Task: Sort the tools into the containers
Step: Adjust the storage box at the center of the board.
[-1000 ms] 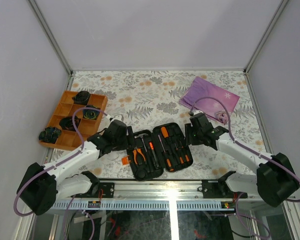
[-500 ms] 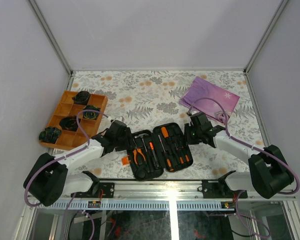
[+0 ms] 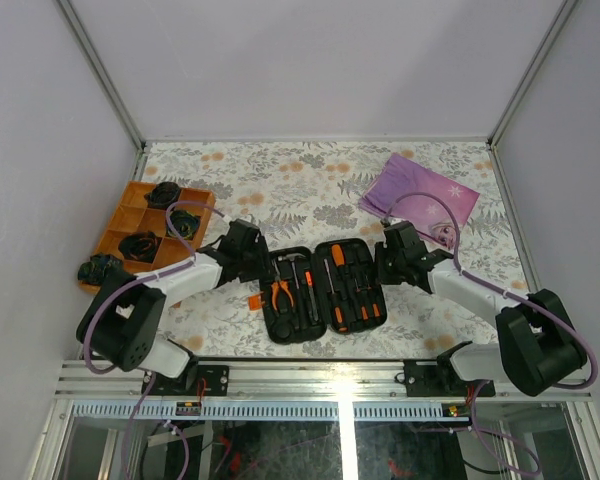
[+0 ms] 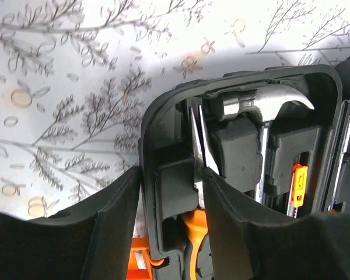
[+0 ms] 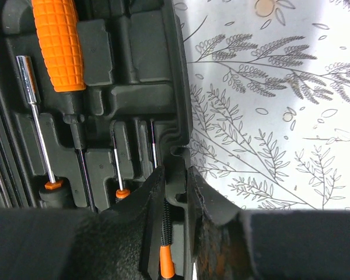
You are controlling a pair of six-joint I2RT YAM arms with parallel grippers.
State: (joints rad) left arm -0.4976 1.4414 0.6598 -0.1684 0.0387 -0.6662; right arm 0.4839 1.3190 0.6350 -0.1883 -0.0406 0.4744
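The black tool case [image 3: 320, 290] lies open in the middle of the near table, seen from above. Its moulded slots hold orange-handled pliers [image 3: 281, 295], a steel-headed hammer [image 4: 262, 108] and several screwdrivers [image 3: 338, 258] with orange-and-black handles [image 5: 57, 41]. My left gripper [image 3: 258, 262] straddles the case's left wall [image 4: 149, 175], one finger outside and one inside against the pliers' slot, and is still part open. At the opposite side my right gripper [image 3: 380, 262] is shut on the case's right wall [image 5: 178, 169], which it pinches tightly.
An orange divided tray [image 3: 128, 213] with black coiled lumps sits at the left, close behind my left arm. A purple bag [image 3: 420, 195] lies at the back right. The case's orange latch [image 3: 255, 300] sticks out on its left side. Grey walls enclose the floral table.
Both grippers have narrowed around the case's side walls. The case has shifted away from the arm bases and turned straighter. My left arm has stretched out further.
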